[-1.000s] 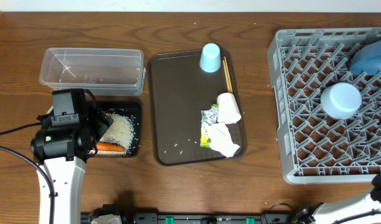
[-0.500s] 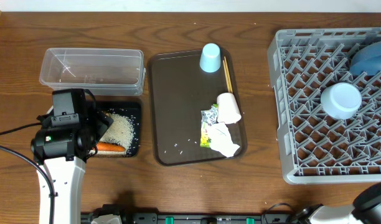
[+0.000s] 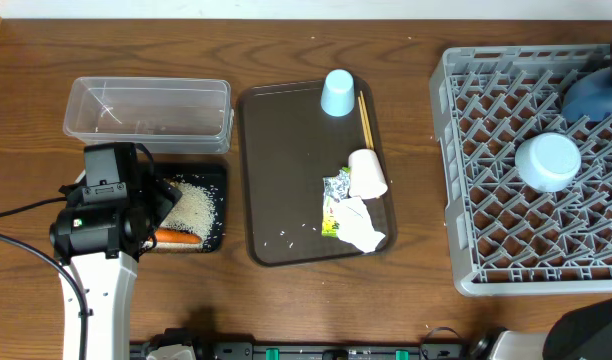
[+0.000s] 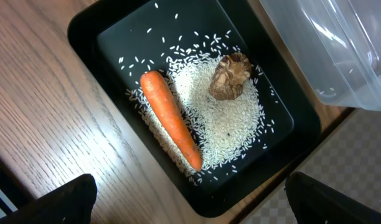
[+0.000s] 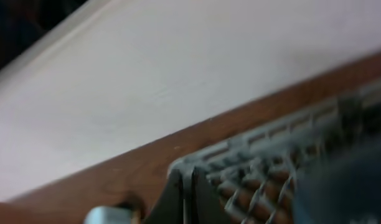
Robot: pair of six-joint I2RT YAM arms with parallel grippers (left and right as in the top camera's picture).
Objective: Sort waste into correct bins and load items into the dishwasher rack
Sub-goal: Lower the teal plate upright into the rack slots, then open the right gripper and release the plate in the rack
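My left gripper (image 4: 190, 204) hangs open above the black tray (image 4: 91, 37), which holds an orange carrot (image 4: 172, 119), white rice (image 4: 231, 127) and a brown food lump (image 4: 231, 76). The clear tub (image 3: 146, 115) stands just behind it. On the brown serving tray (image 3: 286, 160) lie a light blue cup (image 3: 337, 93), chopsticks (image 3: 365, 120), a tipped white cup (image 3: 366, 172), a wrapper (image 3: 336, 192) and a napkin (image 3: 361, 228). The dishwasher rack (image 3: 486, 200) holds the dark blue bowl (image 3: 596, 92) and the pale blue bowl (image 3: 547, 160). My right gripper (image 5: 187, 199) is shut and empty, near a rack corner (image 5: 265, 162).
A few rice grains (image 3: 286, 236) are scattered on the brown tray's front part. Bare wooden table lies between the brown tray and the rack. The right arm (image 3: 586, 335) shows as a dark and white shape at the bottom right edge, with its gripper by the rack's top right corner. The right wrist view is blurred.
The right gripper has closed with nothing in it, and the right arm has shifted along the bottom right edge. The left arm and all objects have stayed put.
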